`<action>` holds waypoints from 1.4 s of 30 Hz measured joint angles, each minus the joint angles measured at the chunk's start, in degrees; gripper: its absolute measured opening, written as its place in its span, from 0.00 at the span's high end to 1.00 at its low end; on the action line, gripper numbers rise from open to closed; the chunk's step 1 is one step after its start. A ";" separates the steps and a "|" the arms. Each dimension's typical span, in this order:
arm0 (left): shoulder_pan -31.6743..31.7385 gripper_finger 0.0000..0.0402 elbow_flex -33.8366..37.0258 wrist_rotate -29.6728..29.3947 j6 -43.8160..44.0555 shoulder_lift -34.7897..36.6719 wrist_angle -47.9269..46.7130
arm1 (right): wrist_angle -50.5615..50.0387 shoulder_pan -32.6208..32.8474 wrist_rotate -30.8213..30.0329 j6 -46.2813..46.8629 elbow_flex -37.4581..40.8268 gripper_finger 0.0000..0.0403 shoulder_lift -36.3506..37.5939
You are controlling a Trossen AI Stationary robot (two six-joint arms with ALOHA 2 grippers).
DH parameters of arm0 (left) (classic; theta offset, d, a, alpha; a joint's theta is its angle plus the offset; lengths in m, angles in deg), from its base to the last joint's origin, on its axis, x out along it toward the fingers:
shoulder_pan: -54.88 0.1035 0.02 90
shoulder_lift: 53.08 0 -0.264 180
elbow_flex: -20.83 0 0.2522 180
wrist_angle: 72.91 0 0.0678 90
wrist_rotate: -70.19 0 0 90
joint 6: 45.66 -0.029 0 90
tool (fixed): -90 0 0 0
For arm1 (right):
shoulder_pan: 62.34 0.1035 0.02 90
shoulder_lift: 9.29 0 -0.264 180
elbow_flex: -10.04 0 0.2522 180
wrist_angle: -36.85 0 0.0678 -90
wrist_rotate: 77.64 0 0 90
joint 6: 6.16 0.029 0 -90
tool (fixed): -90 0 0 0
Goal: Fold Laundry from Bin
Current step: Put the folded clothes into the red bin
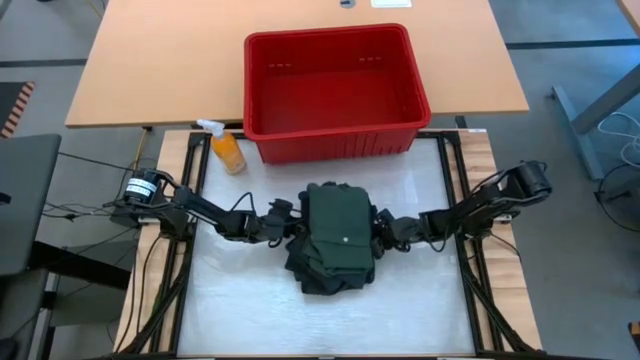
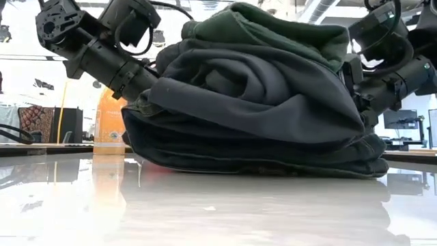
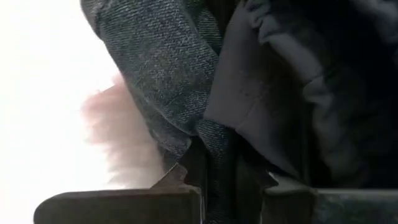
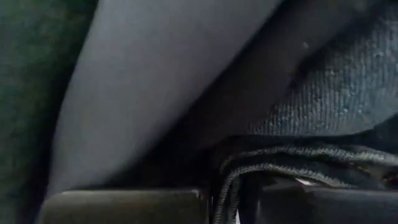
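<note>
The laundry is a heap of dark cloth in the middle of the table, a dark green piece on top and black pieces beneath. Its underside rests on the white table top. My left gripper is at the heap's left side, shut on cloth. My right gripper is at the heap's right side, also shut on cloth. The red bin stands past the heap on the far side, and I see nothing in it. My left gripper pinches a fold of dark woven cloth between its two fingers at the heap's left side. It comes from the table's left, slanting slightly down. The heap stays on the table. My right gripper pinches a stitched hem edge between its two fingers at the heap's right side. It comes from the table's right, slanting slightly down. How many layers it has I cannot tell.
A small orange spray bottle stands near the bin's left front corner. The white table top lies bare on the near side of the heap. Black frame rails run along the table's sides.
</note>
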 joint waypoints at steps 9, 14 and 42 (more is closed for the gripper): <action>0.00 0.93 -1.51 4.22 -0.75 0.15 7.38 | -0.62 0.00 -1.50 -5.18 -2.99 0.86 7.07; 0.27 0.93 -1.75 5.98 -2.78 2.72 12.29 | -7.60 -0.82 -1.83 -10.64 -8.12 0.86 12.67; 9.18 0.93 -17.75 6.84 -4.60 22.58 -0.56 | -39.40 -21.18 16.51 -21.17 -42.49 0.86 15.08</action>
